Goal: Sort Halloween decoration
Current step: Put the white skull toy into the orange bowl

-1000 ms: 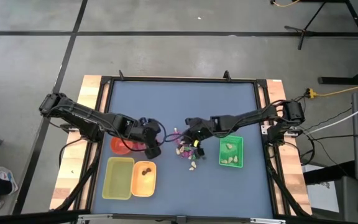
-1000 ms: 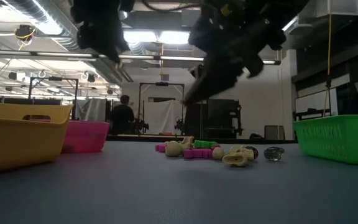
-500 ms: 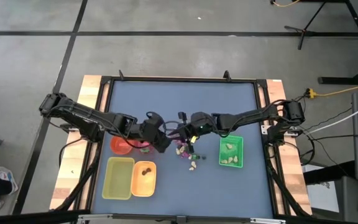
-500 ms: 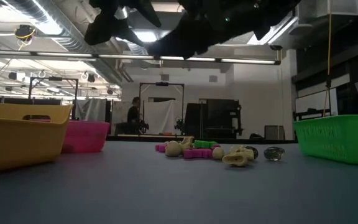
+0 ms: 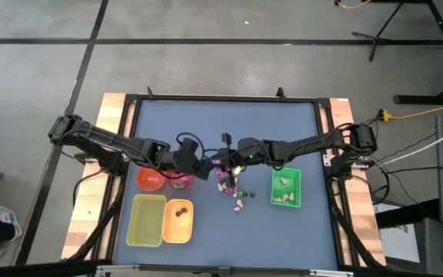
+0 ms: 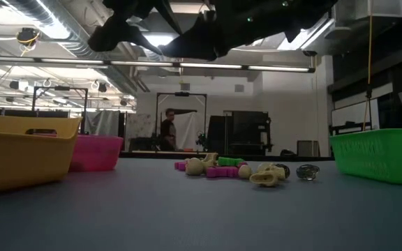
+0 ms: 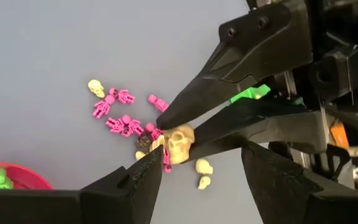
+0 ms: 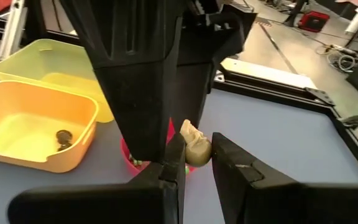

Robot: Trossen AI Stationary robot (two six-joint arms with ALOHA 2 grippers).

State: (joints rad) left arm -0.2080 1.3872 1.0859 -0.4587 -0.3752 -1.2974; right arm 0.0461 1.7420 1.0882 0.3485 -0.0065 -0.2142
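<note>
My right gripper (image 5: 224,158) hangs above the table's middle, shut on a cream-white skull trinket (image 7: 179,142) of the Halloween decoration. My left gripper (image 5: 206,164) faces it from the left. It is open, and its fingers (image 7: 143,180) stand on either side of the skull, just short of it. The remaining magenta, cream, green and dark trinkets (image 5: 234,189) lie in a loose pile on the blue table, also seen in the low view (image 6: 236,169). My right gripper pinches the cream skull by its two sides (image 8: 196,149) between its two fingers, only at their free ends (image 7: 166,115). The fingers come from the table's right, nearly level and slanting a little down. The skull is lifted clear, well above the pile.
An orange round bowl (image 5: 150,180) and a pink one (image 5: 177,181) sit under the left arm. A yellow tray (image 5: 146,219) and an orange tray (image 5: 178,220) stand near the front left. A green tray (image 5: 286,188) with cream pieces stands to the right. A person walks far behind the table.
My right gripper has risen from the pile with the skull, tipped up toward level and gone toward the table's left. My left gripper has rolled about its own line and swung up and toward the right, to face the skull. It stays open.
</note>
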